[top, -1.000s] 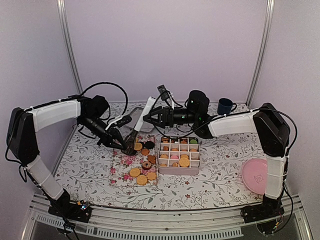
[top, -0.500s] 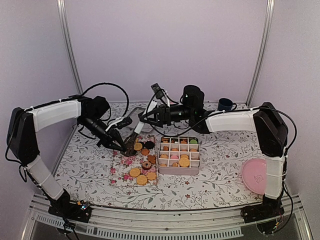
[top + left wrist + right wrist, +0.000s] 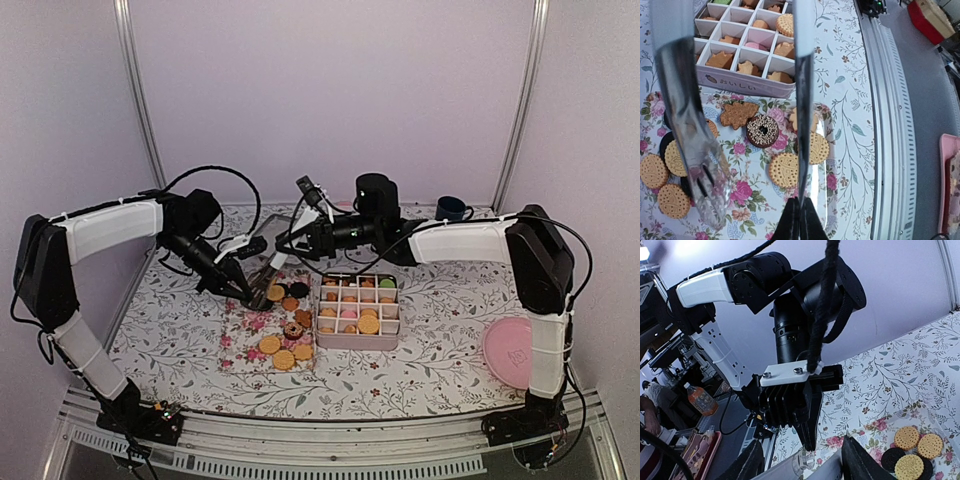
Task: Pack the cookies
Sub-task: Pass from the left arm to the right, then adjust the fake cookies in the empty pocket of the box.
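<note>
Overhead, the loose cookies [image 3: 270, 344] lie on a floral mat [image 3: 238, 340] just left of the box [image 3: 355, 343] on the surface [image 3: 440, 370]. The left tool [image 3: 240, 281] is clamped on the tongs [image 3: 263, 292], whose tips are over the mat's far edge. Most cookies lie on the near side of the tips, towards the arm bases. The right tool [image 3: 292, 238] hangs higher and farther back, so the left arm is the nearer one.

Left wrist: the blades of the tongs [image 3: 690, 125] stand spread and pinch nothing. A ring cookie [image 3: 762, 131] and a golden cookie [image 3: 784, 170] lie between the blades. The part-filled box [image 3: 740, 88] sits just past the ring cookie, its front wall roughly square to the blades' long axis.

Right wrist: the left tool [image 3: 807, 435] fills the middle of the view. The right fingers [image 3: 862, 460] show apart at the bottom edge with a pale object between them; whether they pinch it cannot be told. A few cookies [image 3: 910, 437] lie at lower right.
</note>
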Controlling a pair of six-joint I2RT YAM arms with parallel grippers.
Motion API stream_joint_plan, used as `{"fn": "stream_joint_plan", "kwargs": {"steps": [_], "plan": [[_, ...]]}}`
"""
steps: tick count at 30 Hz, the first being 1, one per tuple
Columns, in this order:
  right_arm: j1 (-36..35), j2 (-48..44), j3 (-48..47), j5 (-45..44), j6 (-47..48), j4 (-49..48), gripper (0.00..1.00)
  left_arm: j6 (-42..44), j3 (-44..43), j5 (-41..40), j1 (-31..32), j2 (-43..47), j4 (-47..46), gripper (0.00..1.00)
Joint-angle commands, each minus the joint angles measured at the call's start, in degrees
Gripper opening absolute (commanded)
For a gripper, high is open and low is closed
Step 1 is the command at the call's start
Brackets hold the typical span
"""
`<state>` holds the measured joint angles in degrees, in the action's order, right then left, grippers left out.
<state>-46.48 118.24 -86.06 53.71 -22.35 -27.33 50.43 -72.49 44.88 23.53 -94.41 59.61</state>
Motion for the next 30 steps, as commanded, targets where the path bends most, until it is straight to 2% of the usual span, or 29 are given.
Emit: {"fn": "stream_joint_plan", "kwargs": {"steps": [1,5,11,12,14,22,25,30], "plan": [[-1.46,-2.83,-0.18,0.15,6.65,6.86,0.56,-2.10,-1.12,0.18,0.47,1.38,-3.01,0.00],[-1.99,-2.83,0.08,-2.47,7.87,7.19,0.55,-2.22,-1.24,0.81,0.56,1.16,-2.88,0.00],[-2.74,-5.06,1.24,-7.25,10.64,7.28,0.47,-3.31,-0.70,-0.89,0.55,1.42,-3.91,0.00],[-2.79,-6.05,1.97,-8.30,11.28,7.36,0.46,-3.71,-0.55,-1.54,0.55,1.42,-4.36,0.03],[-2.76,-8.42,3.83,-10.60,12.92,7.42,0.45,-5.35,-0.02,-2.95,0.47,1.50,-5.93,0.16],[-2.67,-18.36,10.79,-18.14,17.86,11.55,0.43,-8.97,1.63,-4.55,-0.57,3.33,-10.73,0.46],[-2.62,-22.01,12.57,-20.39,19.34,16.44,0.43,-9.49,1.60,-4.71,-2.03,4.38,-10.86,0.65],[-1.31,-31.09,17.66,-24.99,21.32,26.38,0.44,-10.05,1.22,-6.49,-5.25,6.24,-10.86,0.72]]}}
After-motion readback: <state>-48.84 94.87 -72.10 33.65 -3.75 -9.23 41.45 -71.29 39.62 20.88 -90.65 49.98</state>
